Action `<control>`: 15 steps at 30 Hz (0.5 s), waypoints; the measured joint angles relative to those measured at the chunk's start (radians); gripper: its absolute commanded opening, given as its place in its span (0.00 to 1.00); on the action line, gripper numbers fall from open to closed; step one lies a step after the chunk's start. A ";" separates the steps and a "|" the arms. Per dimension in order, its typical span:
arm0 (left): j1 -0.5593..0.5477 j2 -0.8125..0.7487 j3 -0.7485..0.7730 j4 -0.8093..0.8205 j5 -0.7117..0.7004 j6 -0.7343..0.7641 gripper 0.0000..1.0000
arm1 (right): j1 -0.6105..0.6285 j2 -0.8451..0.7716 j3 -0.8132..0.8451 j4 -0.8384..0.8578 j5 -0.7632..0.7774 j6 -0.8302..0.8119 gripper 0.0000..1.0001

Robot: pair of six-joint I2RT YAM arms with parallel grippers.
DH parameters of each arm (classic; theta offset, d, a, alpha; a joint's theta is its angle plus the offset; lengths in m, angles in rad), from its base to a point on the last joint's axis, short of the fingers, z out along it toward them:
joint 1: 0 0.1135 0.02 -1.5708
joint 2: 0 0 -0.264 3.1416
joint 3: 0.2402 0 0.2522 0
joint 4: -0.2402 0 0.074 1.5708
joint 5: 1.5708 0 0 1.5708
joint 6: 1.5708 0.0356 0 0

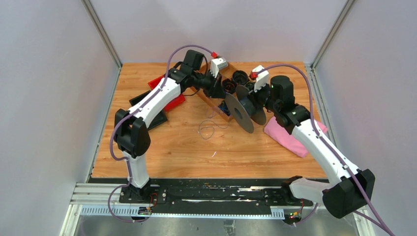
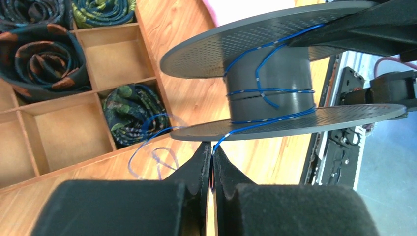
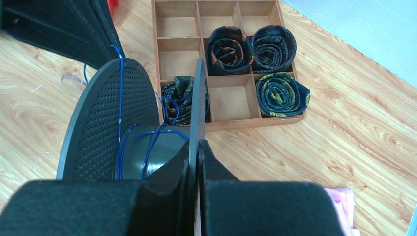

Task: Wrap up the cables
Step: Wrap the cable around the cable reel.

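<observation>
The cable (image 2: 268, 91) is sitting in a few loose turns round the hub of the spool (image 2: 236, 44), just ahead of the left gripper (image 2: 212, 150), whose jaws are pinching the strand where it is coming off the nearer flange. Its slack is lying in a loop left of those fingers, beside the wooden tray (image 2: 115, 59). The right gripper (image 3: 197, 147) is clamping one flange's rim between closed jaws.

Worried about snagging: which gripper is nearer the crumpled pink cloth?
Right. The right gripper grips the dark grey round spool beside the pink cloth; the left gripper sits beyond the spool.
</observation>
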 measured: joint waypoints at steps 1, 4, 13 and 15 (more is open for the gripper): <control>0.003 0.000 -0.002 0.000 -0.001 0.005 0.08 | 0.000 0.000 0.000 -0.003 -0.002 0.000 0.01; 0.021 0.000 -0.019 0.001 -0.019 0.023 0.12 | 0.000 0.000 0.013 -0.022 -0.011 0.000 0.01; 0.058 0.000 -0.129 0.067 -0.076 0.004 0.16 | -0.005 0.001 0.102 -0.077 -0.040 0.032 0.01; 0.057 0.000 -0.146 0.093 -0.078 -0.005 0.16 | -0.006 0.005 0.117 -0.090 -0.050 0.045 0.01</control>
